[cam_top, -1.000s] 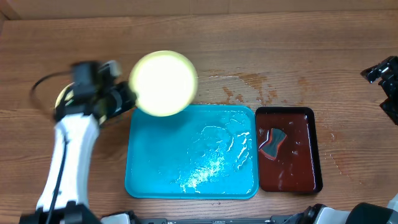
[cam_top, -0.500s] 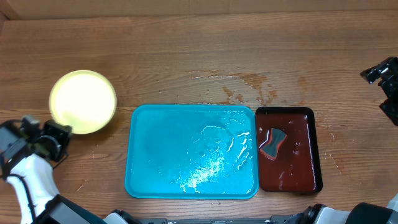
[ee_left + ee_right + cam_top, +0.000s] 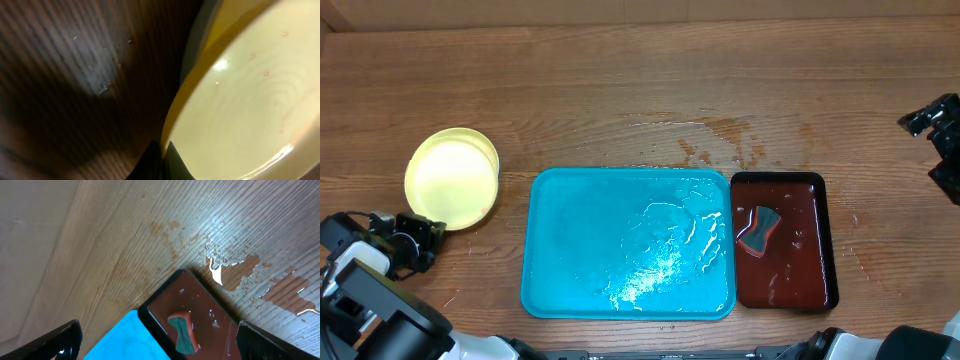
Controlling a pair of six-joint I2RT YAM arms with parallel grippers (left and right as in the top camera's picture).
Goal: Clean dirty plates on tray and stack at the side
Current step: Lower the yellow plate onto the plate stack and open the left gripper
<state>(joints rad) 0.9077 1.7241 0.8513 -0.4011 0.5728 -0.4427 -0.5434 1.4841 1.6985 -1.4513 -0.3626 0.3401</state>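
Plates: a pale yellow top plate point(image 3: 448, 180) lay on the left side of the wooden counter point(image 3: 620, 80). It sat apart from the turquoise tray point(image 3: 570, 250), and another rim showed just beneath it.
Left hand point(image 3: 430, 232): clamped on the top plate's near rim, at the near-left of the scene.
Plate surface: glossy and wet in the left wrist view, with a few faint reddish specks.
Right hand point(image 3: 159, 347): fingers spread wide and gripping nothing, raised at the far-right edge of the counter.
Tray: it lay flat in the near middle, with a film of water glinting across its right half.
Small tray point(image 3: 810, 280): dark red-brown, just beside the turquoise tray's right edge, carrying a teal-and-red sponge point(image 3: 757, 230).
Spill point(image 3: 720, 135): water was pooled on the counter just beyond both trays.
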